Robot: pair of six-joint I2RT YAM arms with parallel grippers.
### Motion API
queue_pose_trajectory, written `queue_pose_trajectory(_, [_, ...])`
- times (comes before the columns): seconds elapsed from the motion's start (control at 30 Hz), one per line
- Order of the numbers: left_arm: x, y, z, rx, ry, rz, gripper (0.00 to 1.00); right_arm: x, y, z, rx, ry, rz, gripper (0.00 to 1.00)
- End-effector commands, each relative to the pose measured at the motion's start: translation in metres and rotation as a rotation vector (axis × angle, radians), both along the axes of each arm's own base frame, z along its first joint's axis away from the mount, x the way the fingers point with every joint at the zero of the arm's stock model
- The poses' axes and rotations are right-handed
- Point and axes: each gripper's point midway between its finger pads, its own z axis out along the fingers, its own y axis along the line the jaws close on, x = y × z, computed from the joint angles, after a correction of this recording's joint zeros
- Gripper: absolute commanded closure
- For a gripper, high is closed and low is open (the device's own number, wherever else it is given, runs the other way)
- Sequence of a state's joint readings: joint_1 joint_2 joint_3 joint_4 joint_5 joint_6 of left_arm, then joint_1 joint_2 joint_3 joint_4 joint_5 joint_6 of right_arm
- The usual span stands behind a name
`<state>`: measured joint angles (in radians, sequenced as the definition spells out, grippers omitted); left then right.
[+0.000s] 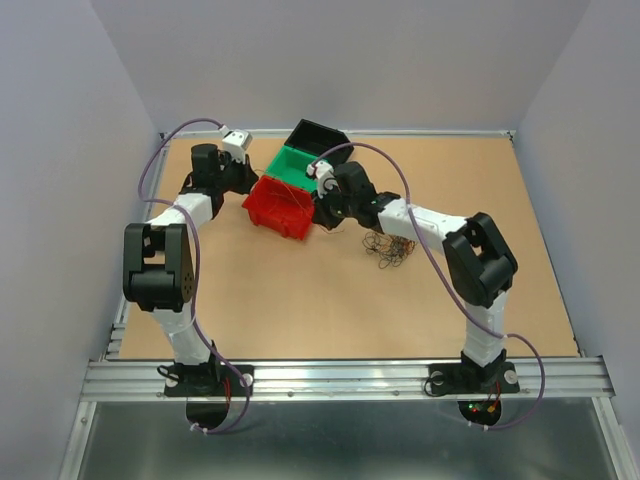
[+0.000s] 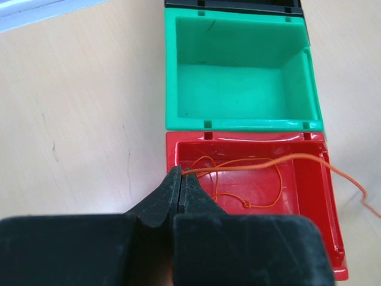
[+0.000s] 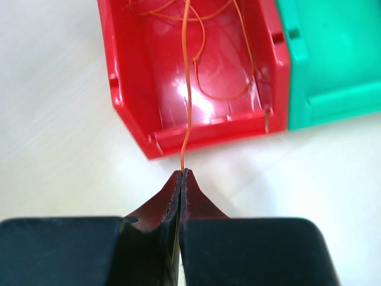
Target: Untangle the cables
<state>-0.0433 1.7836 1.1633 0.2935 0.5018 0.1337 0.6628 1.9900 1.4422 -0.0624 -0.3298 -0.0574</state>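
The left jaws sit at the left side of the red bin (image 1: 276, 206), pressed fully shut. Their tips pinch one end of a thin orange wire (image 2: 262, 165) right at the bin's left rim. From there the wire runs loosely across the red bin (image 2: 331, 214) and passes out over its right wall. Slack loops of the same orange wire lie curled on the bin's floor.

A green bin (image 1: 292, 163) touches the far side of the red bin, and a black bin (image 1: 318, 133) stands beyond that, farther from the red one.

The right jaws are just outside the red bin's right wall (image 3: 128, 77), also fully shut. They nip the orange wire (image 3: 185, 89) between their tips, and it rises straight from them over the wall into the bin.

The rest of the cables (image 1: 388, 250), a dark tangle of fine curly loops, lie on the desk (image 1: 300, 300) to the right of the red bin. They are near it but clear of it, partly under the right arm's forearm. Single colours in that tangle are too fine to tell from above.
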Motion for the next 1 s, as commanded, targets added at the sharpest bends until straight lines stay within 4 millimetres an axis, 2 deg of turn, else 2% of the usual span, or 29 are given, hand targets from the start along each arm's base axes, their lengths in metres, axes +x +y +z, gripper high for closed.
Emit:
queue_pose_trajectory(0.0, [0.012,0.004,0.022,-0.028,-0.045,0.004,1.0,-0.008,-0.022,0.02,-0.045,-0.066,-0.05,1.0])
queue_pose_trajectory(0.3, [0.017,0.012,0.015,-0.046,-0.02,0.025,1.0,-0.017,-0.062,-0.004,-0.166,-0.009,-0.139,0.99])
queue_pose_trajectory(0.33, [0.02,0.023,0.015,-0.051,-0.016,0.05,1.0,-0.017,-0.063,-0.003,-0.169,-0.012,-0.142,0.99])
queue_pose_trajectory(0.47, [0.021,0.026,0.013,-0.055,-0.01,0.055,1.0,-0.019,-0.07,-0.002,-0.177,-0.012,-0.153,1.0])
queue_pose_trajectory(0.57, [0.02,0.025,0.014,-0.052,-0.013,0.049,1.0,-0.016,-0.062,0.007,-0.147,-0.018,-0.134,0.99])
queue_pose_trajectory(0.6, [0.019,0.025,0.015,-0.053,-0.015,0.049,1.0,-0.012,-0.053,0.019,-0.116,-0.03,-0.119,1.0])
queue_pose_trajectory(0.63, [0.019,0.026,0.013,-0.051,-0.013,0.05,1.0,-0.01,-0.048,0.015,-0.11,-0.02,-0.107,1.0])
queue_pose_trajectory(0.67, [0.019,0.027,0.014,-0.05,-0.014,0.053,1.0,-0.006,-0.042,0.02,-0.092,-0.022,-0.096,0.99])
queue_pose_trajectory(0.7, [0.018,0.026,0.015,-0.048,-0.017,0.05,1.0,-0.005,-0.033,0.023,-0.067,-0.011,-0.077,0.99])
queue_pose_trajectory(0.73, [0.018,0.026,0.015,-0.047,-0.017,0.051,1.0,0.004,-0.024,0.04,-0.031,-0.035,-0.071,1.0])
queue_pose_trajectory(0.77, [0.018,0.026,0.015,-0.047,-0.017,0.051,1.0,0.008,-0.017,0.034,-0.026,-0.023,-0.055,0.99])
queue_pose_trajectory(0.83, [0.016,0.026,0.015,-0.045,-0.02,0.052,1.0,0.012,0.0,0.047,0.031,-0.015,-0.016,0.99])
queue_pose_trajectory(0.87, [0.016,0.026,0.016,-0.044,-0.023,0.052,1.0,0.021,0.011,0.064,0.072,-0.045,-0.001,0.99])
queue_pose_trajectory(0.97, [0.015,0.026,0.016,-0.042,-0.025,0.049,1.0,0.028,0.031,0.069,0.136,-0.031,0.04,0.99])
